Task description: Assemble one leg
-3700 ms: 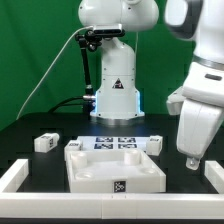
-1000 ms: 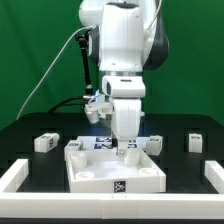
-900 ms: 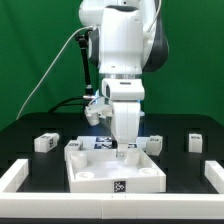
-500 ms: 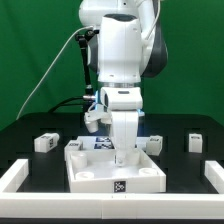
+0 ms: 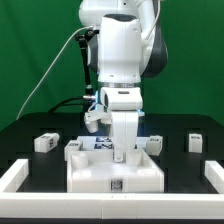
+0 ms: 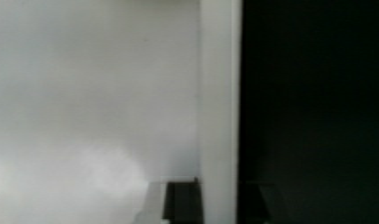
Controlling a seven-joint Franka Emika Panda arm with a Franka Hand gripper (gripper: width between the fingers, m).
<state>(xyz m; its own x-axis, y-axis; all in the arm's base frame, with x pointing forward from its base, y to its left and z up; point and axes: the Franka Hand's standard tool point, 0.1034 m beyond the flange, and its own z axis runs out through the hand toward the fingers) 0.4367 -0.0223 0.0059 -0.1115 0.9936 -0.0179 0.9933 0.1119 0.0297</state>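
Holding the pincer (image 5: pixel 120 153) low on the large flat white square plastic panel (image 5: pixel 90 176), without showing whether open or closed. Leaving the small stubby white plastic leg (image 5: pixel 45 143) lying on the black tabletop (image 5: pixel 25 125), off the panel toward the exterior view's left, well apart from the pincer, long axis running sideways.

We see a plain green backdrop (image 5: pixel 30 50) filling the rear of the exterior view, evenly lit and one flat colour. Below it a black table (image 5: pixel 22 128) spans the frame with a dark, matte top. A low white rail (image 5: pixel 12 178) borders the table on the exterior view's left, and another on its right. Light is soft and diffuse, shadows weak. Floor hidden.
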